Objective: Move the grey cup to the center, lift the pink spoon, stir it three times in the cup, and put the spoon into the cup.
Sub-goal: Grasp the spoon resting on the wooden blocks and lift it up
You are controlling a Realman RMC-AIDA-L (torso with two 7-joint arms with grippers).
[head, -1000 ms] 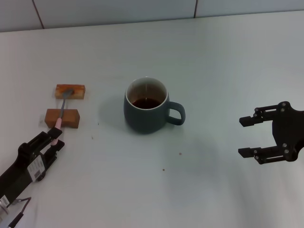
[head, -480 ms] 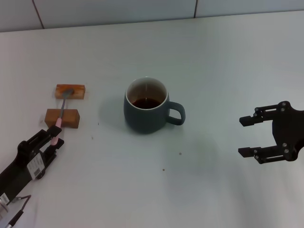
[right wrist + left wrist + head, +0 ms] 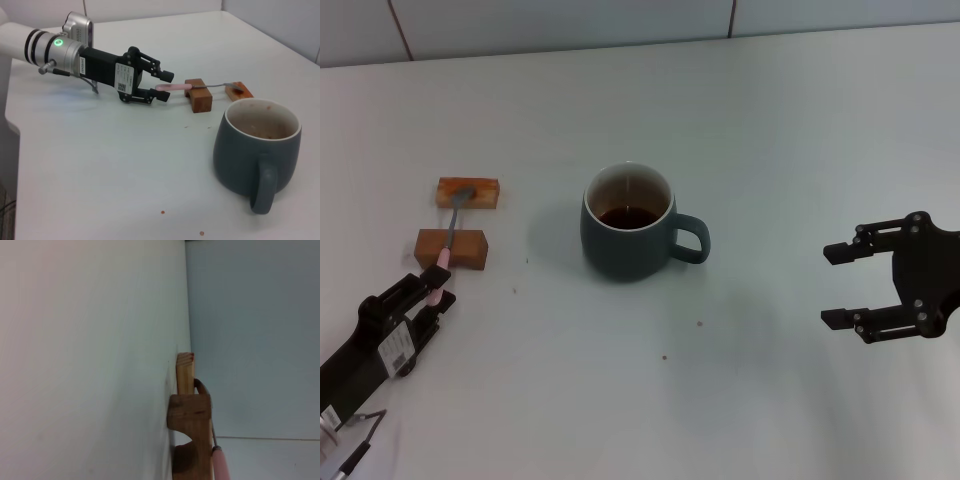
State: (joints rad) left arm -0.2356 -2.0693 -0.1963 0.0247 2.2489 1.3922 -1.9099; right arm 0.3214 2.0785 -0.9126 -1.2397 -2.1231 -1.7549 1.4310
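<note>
In the left wrist view, the nearer wooden block (image 3: 190, 440) and the spoon (image 3: 220, 465) are cut off at the edge; the mug's (image 3: 257, 150) drink is hidden behind its rim in the right wrist view.

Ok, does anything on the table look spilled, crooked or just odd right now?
Nothing spilled. The grey cup stands upright, with brownish specks on its inner wall. The pink spoon lies bridged across two wooden blocks. A few small dark specks dot the table near the cup.

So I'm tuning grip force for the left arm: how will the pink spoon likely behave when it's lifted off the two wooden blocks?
The pink spoon looks slim and rigid, so probably light and stiff. Its smooth, narrow handle may slip or swivel between the left gripper fingers. It merely bridges two wooden blocks, so lifting could nudge them.
</note>
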